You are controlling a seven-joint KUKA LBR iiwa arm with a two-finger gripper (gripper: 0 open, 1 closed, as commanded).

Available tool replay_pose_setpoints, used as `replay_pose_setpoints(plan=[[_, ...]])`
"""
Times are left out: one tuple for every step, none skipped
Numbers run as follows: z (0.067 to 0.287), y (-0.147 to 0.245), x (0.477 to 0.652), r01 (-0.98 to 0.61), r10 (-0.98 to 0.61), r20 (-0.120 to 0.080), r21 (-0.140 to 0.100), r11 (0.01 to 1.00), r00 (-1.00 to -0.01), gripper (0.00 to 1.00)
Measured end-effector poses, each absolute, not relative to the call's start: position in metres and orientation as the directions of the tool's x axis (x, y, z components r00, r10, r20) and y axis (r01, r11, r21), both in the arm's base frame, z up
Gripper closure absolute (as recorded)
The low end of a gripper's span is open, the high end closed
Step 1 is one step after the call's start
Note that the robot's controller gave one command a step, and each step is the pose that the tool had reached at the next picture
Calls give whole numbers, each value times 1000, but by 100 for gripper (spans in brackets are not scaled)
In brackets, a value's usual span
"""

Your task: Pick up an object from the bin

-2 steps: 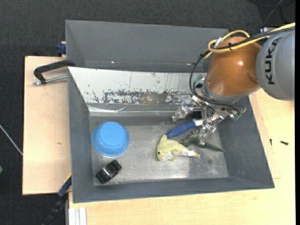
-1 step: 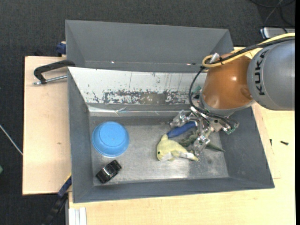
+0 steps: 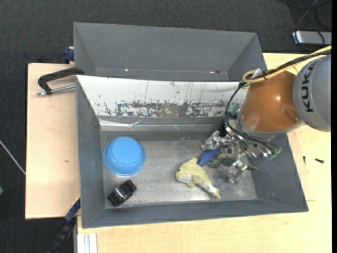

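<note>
Gripper (image 3: 227, 161) of bright metal, set low in the right-hand part of the grey metal bin (image 3: 158, 57), close above the floor and near the right wall. Whether the gripper is open or closed, and what if anything it grips, cannot be told from this side.

Entering from the right over the bin's rim is the grey robot arm (image 3: 316, 96), its last link bent down and to the left. An orange domed cover (image 3: 268, 107) sits on the wrist directly above the gripper, with cables running over its top.

At the gripper's left edge lies a small blue piece (image 3: 208, 156), touching it or very nearly. It cannot be told whether this is a loose thing or part of the tool.

On the floor just beside the gripper, to its lower left, lies a pale yellow, limp, lumpy object (image 3: 196, 177), flat, with one end stretched toward the front wall.

Well apart, on the left of the floor, stands a round blue plastic bowl (image 3: 124, 156). A small black blocky object (image 3: 121, 192) lies near it in the front left corner.
</note>
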State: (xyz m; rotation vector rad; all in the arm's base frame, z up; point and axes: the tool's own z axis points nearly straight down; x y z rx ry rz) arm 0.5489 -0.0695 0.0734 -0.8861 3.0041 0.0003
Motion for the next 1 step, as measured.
replay_pose_setpoints(plan=[[74,-67,551,-547,-547,-15,-5,837,-837,100]])
